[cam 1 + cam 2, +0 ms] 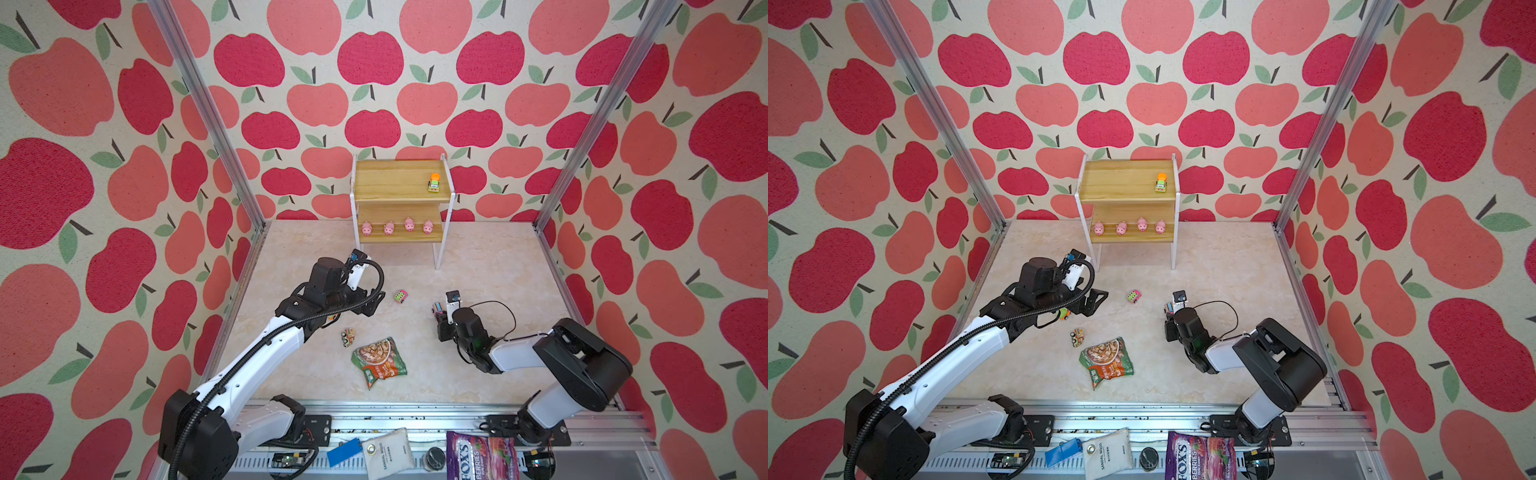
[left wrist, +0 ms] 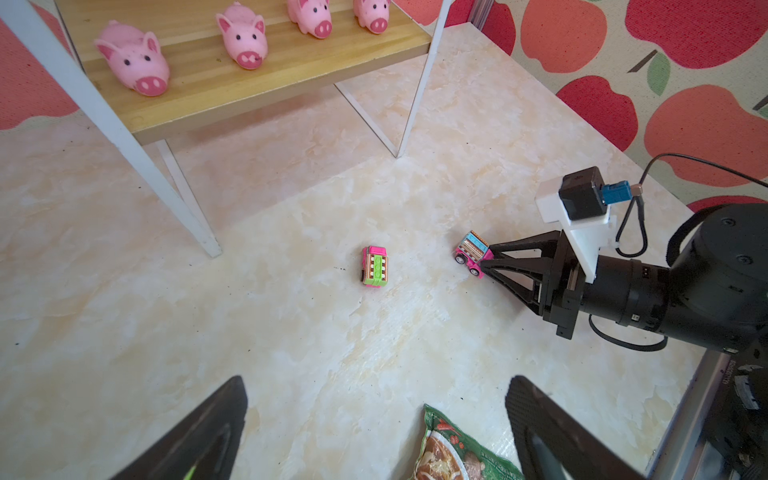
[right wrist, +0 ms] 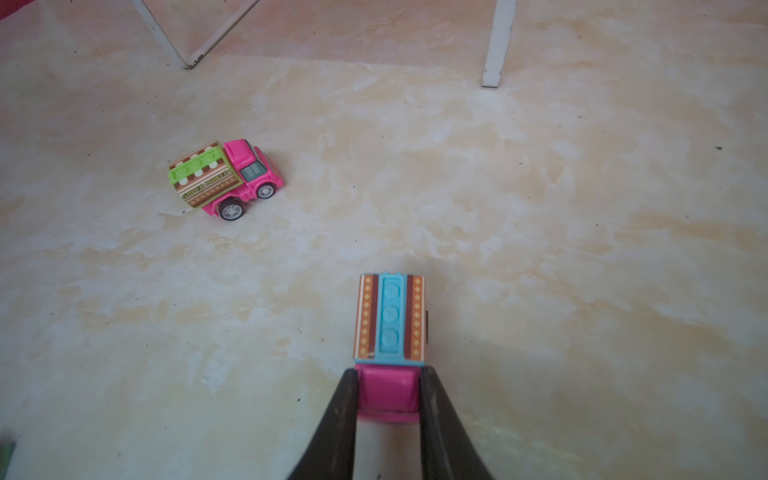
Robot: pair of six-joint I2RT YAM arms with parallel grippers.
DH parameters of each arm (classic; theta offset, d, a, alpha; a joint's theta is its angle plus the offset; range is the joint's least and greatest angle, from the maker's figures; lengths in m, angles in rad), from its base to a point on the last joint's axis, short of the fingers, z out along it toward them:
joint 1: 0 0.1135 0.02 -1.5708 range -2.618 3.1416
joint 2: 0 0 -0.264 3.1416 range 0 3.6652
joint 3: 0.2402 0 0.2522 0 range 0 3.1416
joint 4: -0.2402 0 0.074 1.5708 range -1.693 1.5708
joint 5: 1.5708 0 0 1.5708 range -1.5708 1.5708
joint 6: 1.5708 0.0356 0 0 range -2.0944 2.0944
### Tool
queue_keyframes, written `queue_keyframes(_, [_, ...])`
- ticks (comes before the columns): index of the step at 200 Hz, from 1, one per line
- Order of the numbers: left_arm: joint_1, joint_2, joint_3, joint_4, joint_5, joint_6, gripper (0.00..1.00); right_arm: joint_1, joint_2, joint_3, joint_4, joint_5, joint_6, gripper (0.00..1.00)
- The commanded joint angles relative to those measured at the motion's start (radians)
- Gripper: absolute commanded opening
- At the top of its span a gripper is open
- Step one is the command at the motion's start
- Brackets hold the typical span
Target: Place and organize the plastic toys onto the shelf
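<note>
The shelf (image 1: 401, 195) stands against the back wall. Several pink pigs (image 1: 388, 227) line its lower board, and an orange-and-green truck (image 1: 434, 183) sits on the upper board. My right gripper (image 3: 389, 374) is shut on the pink cab of a pink-and-blue truck (image 3: 390, 320), low at the floor (image 1: 437, 308). A pink-and-green truck (image 1: 401, 296) stands loose on the floor between the arms. A yellow truck (image 1: 348, 336) lies near the packet. Another small truck (image 1: 1064, 313) peeks out under my left arm. My left gripper (image 2: 376, 382) hangs open and empty above the floor.
A green-and-orange snack packet (image 1: 378, 361) lies on the floor at the front middle, just below the left gripper. The shelf's white legs (image 2: 208, 237) stand on the marble floor. Packets and small items lie on the front rail (image 1: 482, 455).
</note>
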Motion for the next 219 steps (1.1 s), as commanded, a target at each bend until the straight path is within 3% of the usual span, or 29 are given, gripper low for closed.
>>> queue_keyframes(1, [0.004, -0.012, -0.009, 0.003, -0.005, 0.023, 0.99, -0.005, -0.010, 0.028, -0.013, -0.022, -0.021, 0.21])
queue_keyframes(46, [0.006, -0.015, -0.007, 0.003, -0.005, 0.021, 0.99, -0.005, -0.200, 0.055, -0.196, -0.067, -0.067, 0.18])
queue_keyframes(92, [0.011, -0.018, 0.001, 0.001, -0.006, 0.016, 0.99, 0.008, -0.452, 0.230, -0.642, -0.112, -0.095, 0.19])
queue_keyframes(117, [0.013, -0.029, 0.006, 0.007, -0.008, -0.003, 0.99, 0.019, -0.512, 0.391, -0.844, -0.096, -0.099, 0.19])
queue_keyframes(143, [0.013, -0.047, 0.008, 0.023, -0.012, -0.021, 0.99, 0.030, -0.470, 0.601, -0.980, -0.058, -0.105, 0.19])
queue_keyframes(219, [0.010, -0.093, 0.006, 0.029, -0.018, -0.032, 0.99, 0.036, -0.084, 1.305, -1.245, 0.087, -0.101, 0.21])
